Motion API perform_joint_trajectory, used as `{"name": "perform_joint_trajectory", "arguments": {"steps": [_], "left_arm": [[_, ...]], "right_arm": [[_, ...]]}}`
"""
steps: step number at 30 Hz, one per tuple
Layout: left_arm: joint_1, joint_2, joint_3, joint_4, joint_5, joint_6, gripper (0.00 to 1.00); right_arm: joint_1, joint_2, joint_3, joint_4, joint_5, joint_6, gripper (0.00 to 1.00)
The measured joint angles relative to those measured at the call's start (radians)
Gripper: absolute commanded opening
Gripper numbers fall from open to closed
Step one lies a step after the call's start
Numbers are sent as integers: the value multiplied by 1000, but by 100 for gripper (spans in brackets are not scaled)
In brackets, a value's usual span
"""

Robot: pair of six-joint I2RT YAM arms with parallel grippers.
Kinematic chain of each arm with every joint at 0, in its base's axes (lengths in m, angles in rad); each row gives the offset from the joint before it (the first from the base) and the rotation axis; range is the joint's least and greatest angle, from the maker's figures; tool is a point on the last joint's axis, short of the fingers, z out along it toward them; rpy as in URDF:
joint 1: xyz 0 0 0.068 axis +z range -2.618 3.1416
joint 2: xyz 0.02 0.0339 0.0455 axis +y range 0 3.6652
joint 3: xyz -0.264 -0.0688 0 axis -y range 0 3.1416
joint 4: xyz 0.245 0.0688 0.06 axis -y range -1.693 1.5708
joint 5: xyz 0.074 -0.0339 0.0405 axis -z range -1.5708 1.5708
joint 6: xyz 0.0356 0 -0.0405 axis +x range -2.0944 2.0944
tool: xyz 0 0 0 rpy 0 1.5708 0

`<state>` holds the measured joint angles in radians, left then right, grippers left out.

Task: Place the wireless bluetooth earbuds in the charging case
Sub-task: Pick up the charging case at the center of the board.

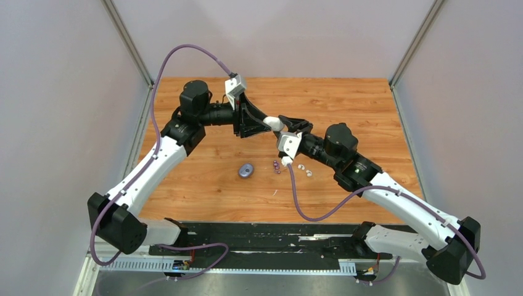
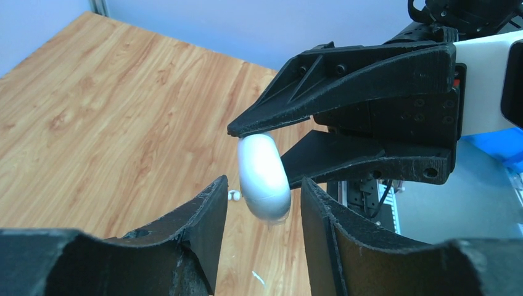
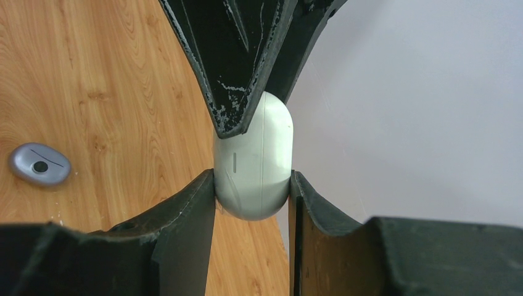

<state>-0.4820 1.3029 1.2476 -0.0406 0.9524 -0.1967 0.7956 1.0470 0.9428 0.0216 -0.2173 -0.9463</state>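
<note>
A white oval charging case (image 3: 253, 166) hangs in the air above the table, lid seam closed, with my right gripper (image 3: 252, 176) shut on its lower end. My left gripper (image 2: 264, 180) comes from the opposite side and straddles the case's (image 2: 265, 176) other end, open, with a narrow gap on each side. In the top view both grippers, left (image 1: 262, 120) and right (image 1: 285, 123), meet at the case (image 1: 274, 123) over the table's middle. Two white earbuds (image 1: 304, 169) and two dark purple earbuds (image 1: 276, 165) lie loose on the wood below. One white bud (image 2: 234, 195) shows past the left fingers.
A grey-purple oval case (image 1: 247, 171) lies closed on the wooden table (image 1: 203, 179), left of the buds; it also shows in the right wrist view (image 3: 39, 165). Grey walls enclose the table on three sides.
</note>
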Motion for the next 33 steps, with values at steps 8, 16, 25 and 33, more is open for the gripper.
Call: {"name": "perform_joint_trajectory", "arguments": {"steps": [8, 16, 25, 33], "left_arm": [[-3, 23, 8, 0, 2, -1, 45], [-6, 23, 8, 5, 0, -14, 27], [-6, 23, 8, 16, -4, -27, 0], [-6, 23, 7, -27, -19, 60, 0]], "right_arm": [[8, 14, 0, 43, 22, -2, 0], [18, 14, 0, 57, 45, -18, 0], [21, 15, 0, 57, 48, -18, 71], [-5, 76, 173, -217, -54, 145, 100]]}}
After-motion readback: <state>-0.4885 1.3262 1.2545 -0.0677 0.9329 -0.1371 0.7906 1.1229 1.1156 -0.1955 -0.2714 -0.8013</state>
